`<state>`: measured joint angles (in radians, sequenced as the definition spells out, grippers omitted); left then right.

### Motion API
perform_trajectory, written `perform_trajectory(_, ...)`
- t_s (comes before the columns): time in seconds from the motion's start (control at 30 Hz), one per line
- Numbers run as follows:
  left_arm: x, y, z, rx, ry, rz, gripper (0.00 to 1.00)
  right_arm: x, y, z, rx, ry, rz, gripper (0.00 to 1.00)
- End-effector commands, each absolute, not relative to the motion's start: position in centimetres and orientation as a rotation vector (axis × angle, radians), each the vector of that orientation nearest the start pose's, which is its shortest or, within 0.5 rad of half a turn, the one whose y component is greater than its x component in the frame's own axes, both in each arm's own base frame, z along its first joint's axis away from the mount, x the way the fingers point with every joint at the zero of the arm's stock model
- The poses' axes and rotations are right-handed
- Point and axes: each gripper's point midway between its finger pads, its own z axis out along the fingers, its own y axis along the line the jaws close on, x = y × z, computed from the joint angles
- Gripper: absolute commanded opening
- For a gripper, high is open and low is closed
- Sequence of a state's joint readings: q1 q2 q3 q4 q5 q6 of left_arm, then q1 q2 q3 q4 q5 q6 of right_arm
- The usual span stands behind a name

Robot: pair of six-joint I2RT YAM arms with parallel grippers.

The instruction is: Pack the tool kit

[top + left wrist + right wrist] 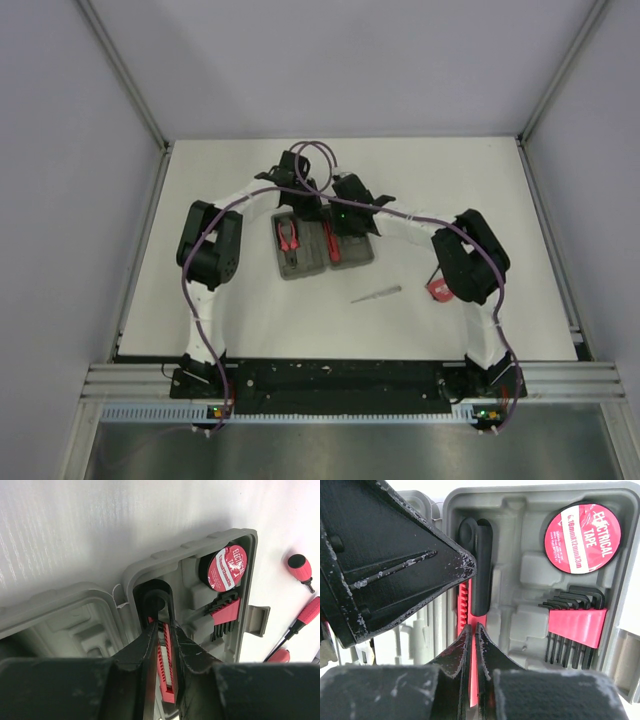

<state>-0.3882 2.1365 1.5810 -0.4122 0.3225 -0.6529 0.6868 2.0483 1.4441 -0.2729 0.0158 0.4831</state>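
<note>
Over the moulded grey case (185, 545), left gripper (164, 627) is just above the ribbed red knife (169, 690) (right gripper (474, 627) closed).

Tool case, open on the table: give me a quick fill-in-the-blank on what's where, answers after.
1. In the case, the roll of electrical tape sits beside a red holder of ____.
2. The left gripper is slightly open above the red-and-black ____.
3. The right gripper has its jaws ____.
4. Red-handled screwdrivers lie outside the case, on the ____.
Missing: hex keys; knife; shut; table.
</note>
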Motion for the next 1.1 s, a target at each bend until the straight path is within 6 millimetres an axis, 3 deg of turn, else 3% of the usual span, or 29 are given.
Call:
perform_trajectory(0.0,38.2,-28.8,0.5,-0.148,2.864,-0.742,0.22,28.9,28.6,-6.6,-0.235,2.929,0.257,0.00)
perform_trajectory(0.3,37.0,-30.1,-0.2,-0.122,2.894,-0.728,0.25,27.9,27.6,-8.0,-0.187,2.981,0.190,0.00)
perform_trajectory(0.53,35.9,-30.6,-0.8,-0.108,2.930,-0.733,0.09,26.5,26.4,-9.0,-0.124,3.036,0.131,0.00)
perform_trajectory(0.73,35.7,-30.8,-0.6,-0.082,2.928,-0.736,0.08,26.8,25.7,-9.1,-0.129,3.018,0.076,0.00)
perform_trajectory(0.87,36.5,-31.1,1.0,-0.056,2.886,-0.754,0.09,28.3,26.5,-7.4,-0.124,2.956,0.103,0.00)
perform_trajectory(1.07,39.2,-31.7,6.5,0.011,2.753,-0.765,0.16,32.6,29.4,-0.2,-0.106,2.764,0.244,0.00)
